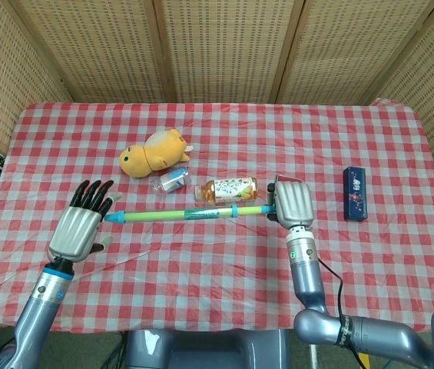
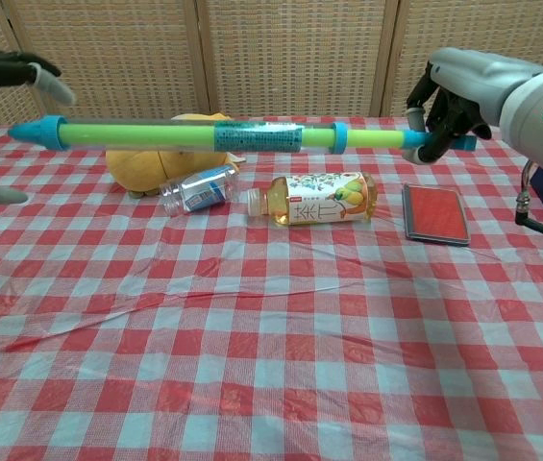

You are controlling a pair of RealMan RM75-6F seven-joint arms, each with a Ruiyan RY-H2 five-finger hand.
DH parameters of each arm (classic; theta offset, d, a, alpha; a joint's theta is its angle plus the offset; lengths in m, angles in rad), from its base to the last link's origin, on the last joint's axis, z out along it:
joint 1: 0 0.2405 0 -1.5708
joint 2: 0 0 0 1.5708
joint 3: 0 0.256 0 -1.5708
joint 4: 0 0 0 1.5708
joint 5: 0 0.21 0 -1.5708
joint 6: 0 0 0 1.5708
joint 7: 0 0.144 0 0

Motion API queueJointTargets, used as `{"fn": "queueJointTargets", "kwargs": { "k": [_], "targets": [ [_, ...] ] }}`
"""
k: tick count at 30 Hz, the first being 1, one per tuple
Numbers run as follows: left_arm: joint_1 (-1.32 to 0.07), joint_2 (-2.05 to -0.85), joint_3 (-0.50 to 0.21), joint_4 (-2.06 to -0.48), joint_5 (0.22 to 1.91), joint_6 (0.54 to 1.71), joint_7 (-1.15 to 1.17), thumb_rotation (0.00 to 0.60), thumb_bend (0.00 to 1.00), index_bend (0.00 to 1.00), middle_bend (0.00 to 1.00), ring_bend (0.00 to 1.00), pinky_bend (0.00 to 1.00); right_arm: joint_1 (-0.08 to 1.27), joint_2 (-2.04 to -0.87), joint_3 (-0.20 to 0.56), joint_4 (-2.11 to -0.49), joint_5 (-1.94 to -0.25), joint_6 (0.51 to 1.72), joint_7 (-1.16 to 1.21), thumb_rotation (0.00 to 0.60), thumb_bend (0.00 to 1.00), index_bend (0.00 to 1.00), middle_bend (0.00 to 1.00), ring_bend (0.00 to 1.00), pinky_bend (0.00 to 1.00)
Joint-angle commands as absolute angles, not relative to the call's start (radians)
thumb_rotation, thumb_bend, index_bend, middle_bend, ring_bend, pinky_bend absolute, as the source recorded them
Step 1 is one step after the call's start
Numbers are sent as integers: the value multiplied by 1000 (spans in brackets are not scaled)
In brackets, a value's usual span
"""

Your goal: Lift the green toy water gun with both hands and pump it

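Observation:
The green toy water gun (image 1: 186, 214) with blue ends hangs level above the table, clear of the cloth. My right hand (image 1: 292, 201) grips its blue handle end; in the chest view that hand (image 2: 449, 96) is wrapped around the right end of the water gun (image 2: 204, 134). My left hand (image 1: 82, 224) is raised at the gun's blue nozzle tip, with its dark fingers spread and nothing in them. In the chest view the left hand (image 2: 7, 72) shows only at the left edge, fingers above the tip and thumb below it.
A yellow plush toy (image 1: 154, 151), a small clear bottle (image 1: 172, 180) and a tea bottle (image 1: 228, 188) lie just behind the gun. A red box (image 2: 434, 213) lies under the right hand and a dark blue box (image 1: 356, 193) at the right. Wicker screens stand behind the table.

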State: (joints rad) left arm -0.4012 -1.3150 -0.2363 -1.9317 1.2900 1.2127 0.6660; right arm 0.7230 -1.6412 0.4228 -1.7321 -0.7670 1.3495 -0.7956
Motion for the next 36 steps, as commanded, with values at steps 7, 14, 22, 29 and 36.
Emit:
{"fn": "queueJointTargets", "kwargs": {
  "k": [7, 14, 22, 29, 36],
  "targets": [
    [-549, -1295, -362, -2049, 1078, 1167, 795, 600, 221, 301, 0, 0, 0, 767, -1670, 450, -1732, -748, 1407, -834, 600, 491, 850, 1000, 1000, 841],
    [-627, -1306, -388, -2061, 988, 1189, 858, 600, 220, 299, 16, 0, 80, 794, -1697, 450, -1713, -733, 1418, -844, 600, 490, 850, 1000, 1000, 841],
    [-687, -1302, -382, -2055, 910, 1212, 898, 600, 221, 297, 279, 215, 296, 806, -1713, 440, -1676, -716, 1410, -836, 600, 491, 850, 1000, 1000, 841],
    [-714, -1301, -357, -2040, 882, 1224, 890, 600, 221, 304, 448, 363, 437, 809, -1716, 433, -1655, -706, 1399, -822, 600, 490, 850, 1000, 1000, 841],
    [-732, -1290, -331, -2034, 852, 1229, 883, 600, 220, 315, 498, 431, 494, 813, -1715, 430, -1640, -701, 1395, -815, 600, 490, 851, 1000, 1000, 841]
  ]
}}
